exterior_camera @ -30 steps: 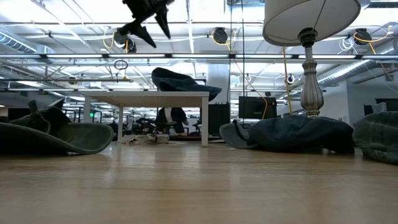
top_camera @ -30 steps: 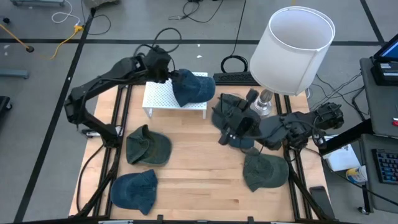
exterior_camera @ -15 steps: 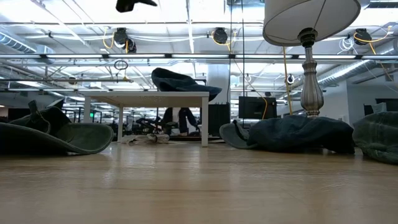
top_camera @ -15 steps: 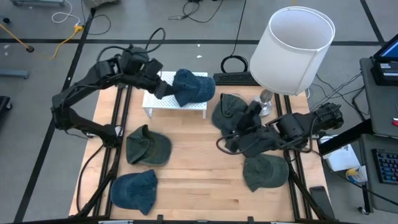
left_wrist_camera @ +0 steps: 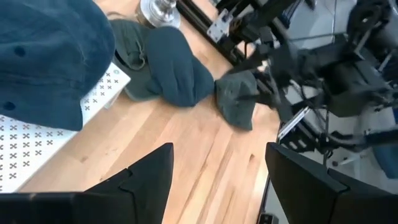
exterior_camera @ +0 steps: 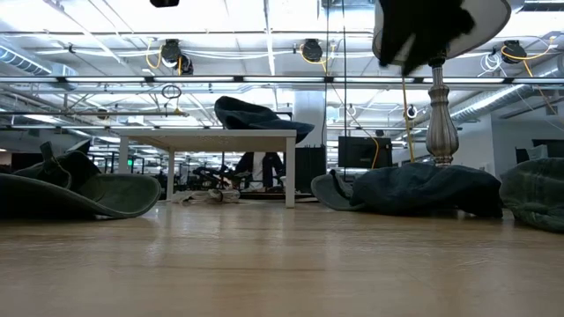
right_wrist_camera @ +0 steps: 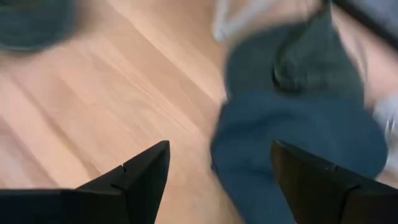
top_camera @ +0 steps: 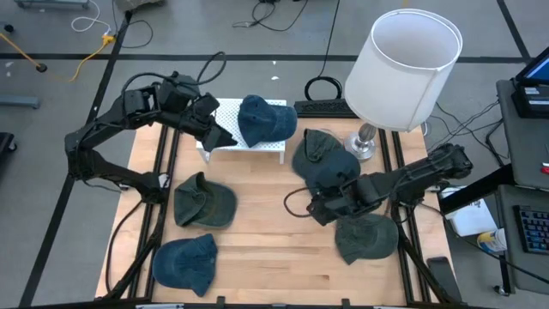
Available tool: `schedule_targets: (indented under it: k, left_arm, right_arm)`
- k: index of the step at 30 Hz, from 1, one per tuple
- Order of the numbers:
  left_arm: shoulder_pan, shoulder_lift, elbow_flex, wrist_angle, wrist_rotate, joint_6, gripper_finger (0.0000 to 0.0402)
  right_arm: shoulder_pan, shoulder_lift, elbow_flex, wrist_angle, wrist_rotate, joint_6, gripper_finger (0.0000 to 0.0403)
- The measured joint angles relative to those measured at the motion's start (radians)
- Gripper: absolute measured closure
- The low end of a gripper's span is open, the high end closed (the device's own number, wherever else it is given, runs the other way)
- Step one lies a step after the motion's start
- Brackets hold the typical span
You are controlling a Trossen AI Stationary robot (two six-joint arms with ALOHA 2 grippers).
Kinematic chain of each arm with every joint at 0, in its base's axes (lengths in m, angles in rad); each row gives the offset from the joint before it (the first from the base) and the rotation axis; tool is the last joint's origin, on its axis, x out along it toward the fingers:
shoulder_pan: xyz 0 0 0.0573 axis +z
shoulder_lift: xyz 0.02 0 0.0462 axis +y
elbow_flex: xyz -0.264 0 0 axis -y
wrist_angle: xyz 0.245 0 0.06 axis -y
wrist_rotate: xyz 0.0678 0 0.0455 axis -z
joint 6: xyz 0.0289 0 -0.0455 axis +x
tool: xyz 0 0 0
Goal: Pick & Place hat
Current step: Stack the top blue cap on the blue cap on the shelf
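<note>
Hat next: dark blue-grey cloth cap (top_camera: pixel 328 168), just beyond right pincer (top_camera: pixel 318 206), near desk's right edge.
Right pincer: spread, empty, nearer.
Left pincer (top_camera: pixel 216 136): spread, empty.

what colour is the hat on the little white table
Dark blue hat, clearest in the high view, sitting on the white table.

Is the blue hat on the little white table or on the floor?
On the table. The blue hat sits atop the little white table, touching no tool.
</note>
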Motion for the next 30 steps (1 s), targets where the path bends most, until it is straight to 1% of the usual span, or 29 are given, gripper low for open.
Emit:
schedule_targets:
  k: [2, 8, 12, 15, 17, 19, 27, 30]
  left_arm:
    - [-0.009, 0.001, 0.000, -0.008, -0.002, 0.002, 0.0150]
    - [-0.030, 0.000, 0.000, -0.007, -0.002, 0.014, 0.0160]
    - [-0.033, 0.000, 0.000, -0.006, -0.002, 0.019, 0.0160]
    - [-0.033, 0.000, 0.000, -0.006, -0.003, 0.020, 0.0160]
    - [-0.033, 0.000, 0.000, -0.006, -0.003, 0.021, 0.0160]
    - [-0.033, 0.000, 0.000, -0.006, -0.003, 0.026, 0.0160]
    - [-0.032, 0.000, 0.000, -0.003, -0.003, 0.020, 0.0160]
    - [-0.032, 0.000, 0.000, -0.003, -0.003, 0.014, 0.0160]
  right_arm:
    - [-0.002, 0.000, -0.056, 0.004, -0.015, 0.108, 0.0133]
    - [-0.005, 0.000, -0.188, 0.005, -0.004, 0.416, 0.0133]
    - [0.005, -0.005, -0.250, 0.004, 0.048, 0.572, 0.0133]
    - [0.017, -0.038, -0.293, -0.002, 0.098, 0.666, 0.0133]
    - [0.020, -0.079, -0.332, -0.002, 0.122, 0.716, 0.0133]
    - [0.022, -0.132, -0.376, -0.003, 0.124, 0.744, 0.0133]
    - [0.021, -0.412, -0.600, 0.036, 0.148, 0.845, 0.0133]
    - [0.019, -0.495, -0.665, 0.052, 0.147, 0.887, 0.0133]
